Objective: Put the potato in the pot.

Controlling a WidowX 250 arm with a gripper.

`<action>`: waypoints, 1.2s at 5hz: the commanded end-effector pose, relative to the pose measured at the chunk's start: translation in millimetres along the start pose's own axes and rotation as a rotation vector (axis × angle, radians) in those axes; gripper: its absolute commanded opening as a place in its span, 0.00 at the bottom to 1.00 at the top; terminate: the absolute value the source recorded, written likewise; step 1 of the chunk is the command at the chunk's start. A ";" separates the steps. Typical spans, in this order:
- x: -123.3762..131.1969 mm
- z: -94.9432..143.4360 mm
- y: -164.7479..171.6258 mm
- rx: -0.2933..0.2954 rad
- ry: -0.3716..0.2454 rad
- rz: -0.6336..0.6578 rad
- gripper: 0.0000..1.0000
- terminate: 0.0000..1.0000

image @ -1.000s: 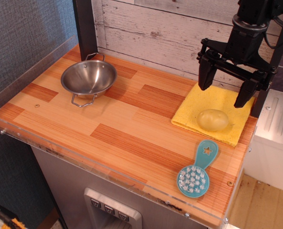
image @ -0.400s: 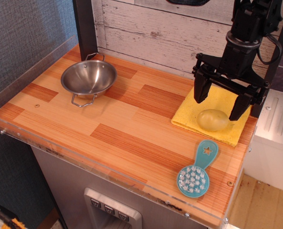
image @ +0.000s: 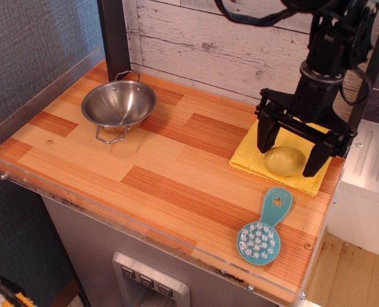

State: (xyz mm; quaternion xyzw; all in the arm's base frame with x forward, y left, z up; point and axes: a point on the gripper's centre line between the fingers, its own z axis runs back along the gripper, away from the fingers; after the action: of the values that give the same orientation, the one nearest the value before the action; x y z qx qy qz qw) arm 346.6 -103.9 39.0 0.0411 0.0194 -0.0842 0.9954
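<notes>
The pale yellow-green potato point(image: 284, 161) lies on a flat yellow cloth point(image: 250, 152) at the right of the wooden table. My black gripper point(image: 291, 158) is open and lowered over it, one finger point(image: 267, 135) on the potato's left and the other on its right, straddling it with small gaps on both sides. The shiny steel pot point(image: 119, 106) with wire loop handles stands empty at the far left of the table, well away from the gripper.
A teal brush point(image: 264, 231) lies near the front right edge. A clear plastic rim point(image: 119, 220) runs along the table's front and left. A dark post point(image: 115, 38) stands behind the pot. A white appliance point(image: 368, 185) sits at the right.
The open gripper has come down and slightly left, from above the cloth to around the potato. The potato and pot have not moved.
</notes>
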 end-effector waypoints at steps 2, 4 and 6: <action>8.3 1.3 -1.5 -0.009 -0.029 -0.010 1.00 0.00; 6.6 27.6 18.5 -0.039 -0.090 0.029 0.00 0.00; -15.8 83.1 87.2 -0.039 -0.202 0.136 0.00 0.00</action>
State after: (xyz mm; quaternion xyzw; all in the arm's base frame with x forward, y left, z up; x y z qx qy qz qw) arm 347.7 -20.3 111.6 0.0174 -0.0518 -0.0187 0.9983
